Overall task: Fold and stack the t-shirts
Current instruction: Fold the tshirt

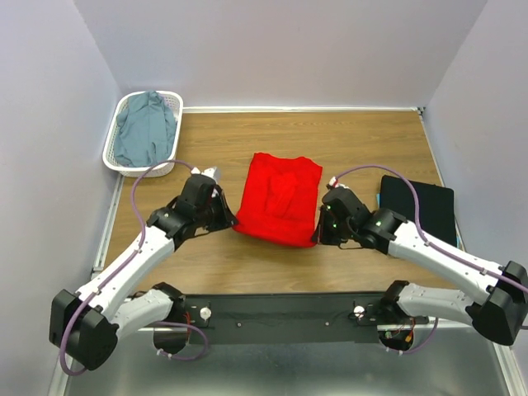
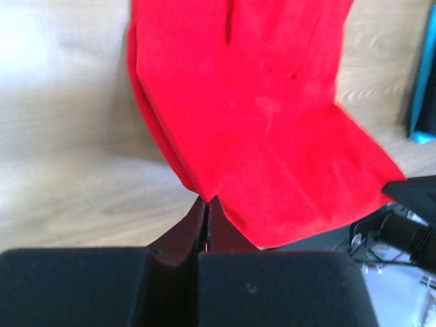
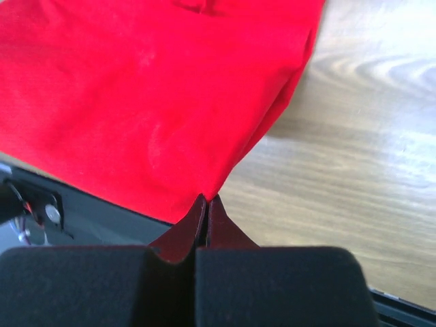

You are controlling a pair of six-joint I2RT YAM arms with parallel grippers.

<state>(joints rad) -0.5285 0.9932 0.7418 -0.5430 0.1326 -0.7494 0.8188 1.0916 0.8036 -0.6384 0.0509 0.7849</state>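
The part-folded red t-shirt [image 1: 279,200] was held between the left pincer [image 2: 206,201] and right pincer [image 3: 206,197], each clenched on a near corner; a black t-shirt [image 1: 421,210] was noted folded outboard of the right pincer, and a grey-blue t-shirt [image 1: 147,128] unfolded in the basket [image 1: 111,157] beyond the left pincer.

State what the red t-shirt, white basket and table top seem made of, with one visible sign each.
The red t-shirt: soft matte cloth, likely cotton; it creases and folds. The white basket: apparently plastic; moulded lattice wall. The table top: wood or wood-look laminate; visible grain streaks, slight sheen.
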